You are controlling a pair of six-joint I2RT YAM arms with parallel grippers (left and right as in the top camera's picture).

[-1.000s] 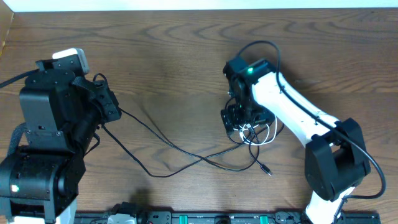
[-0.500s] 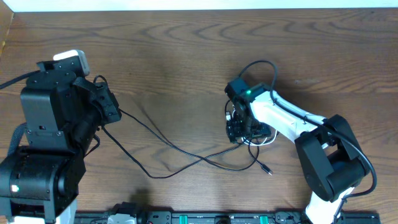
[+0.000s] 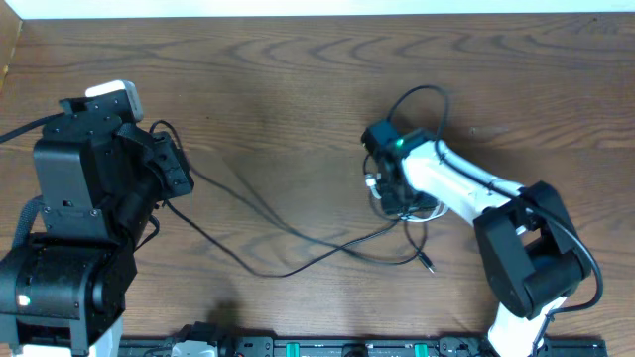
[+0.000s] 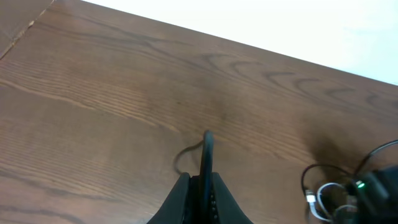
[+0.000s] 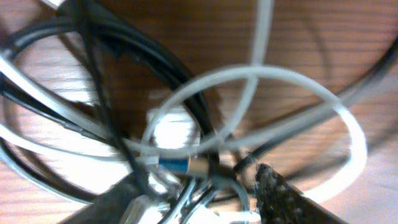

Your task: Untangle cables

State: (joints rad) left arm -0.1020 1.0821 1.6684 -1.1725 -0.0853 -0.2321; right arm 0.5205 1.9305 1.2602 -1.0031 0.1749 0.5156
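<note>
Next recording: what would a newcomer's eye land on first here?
A knot of white cable and black cables fills the right wrist view, the right gripper sitting on it, right of centre overhead. One long black cable sags leftward to the left gripper, whose fingers are shut on it.

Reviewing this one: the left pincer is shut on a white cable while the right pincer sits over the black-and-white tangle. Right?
Not quite. The cable in the left pincer is black, not white; the left wrist view shows it rising from the shut pincer. The right pincer does sit over the black-and-white tangle.
</note>
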